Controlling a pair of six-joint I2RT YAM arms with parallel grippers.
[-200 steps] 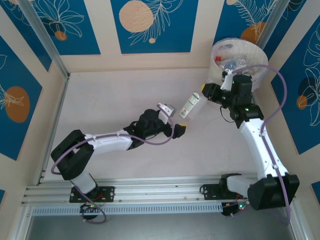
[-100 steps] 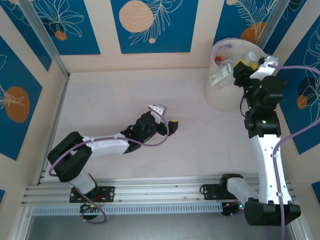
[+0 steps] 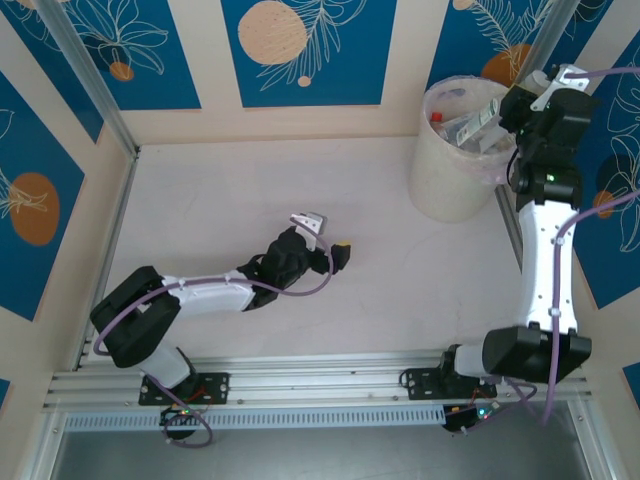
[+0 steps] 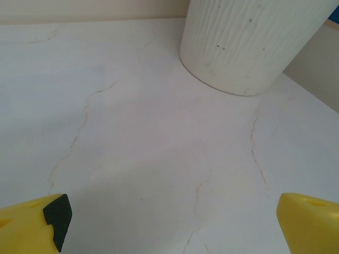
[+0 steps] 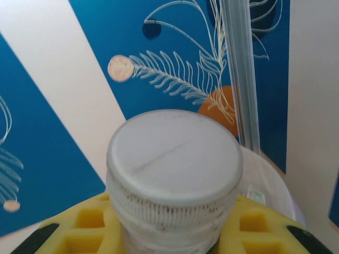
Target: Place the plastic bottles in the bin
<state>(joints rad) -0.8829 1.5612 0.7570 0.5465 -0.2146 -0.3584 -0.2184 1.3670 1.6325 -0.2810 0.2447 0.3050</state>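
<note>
Pale worktop (image 3: 250, 190), blue-panelled walls. At far corner, right gripper (image 3: 507, 103) pinching plastic bottle (image 3: 478, 122) at capped end. Long axis slants away from gripper over bin (image 3: 450, 185) mouth, just below. Well apart, left gripper (image 3: 327, 235) spread, empty.

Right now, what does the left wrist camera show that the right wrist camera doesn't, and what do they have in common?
Left wrist: bare cracked table, the ribbed outer wall of the bin standing on it, and the left gripper open, holding nothing. Right wrist: the white cap of a plastic bottle clamped in the right gripper, blue patterned wall behind. Shared: the bin, its outside in the first, a bit of its lined rim beyond the bottle in the second.
</note>
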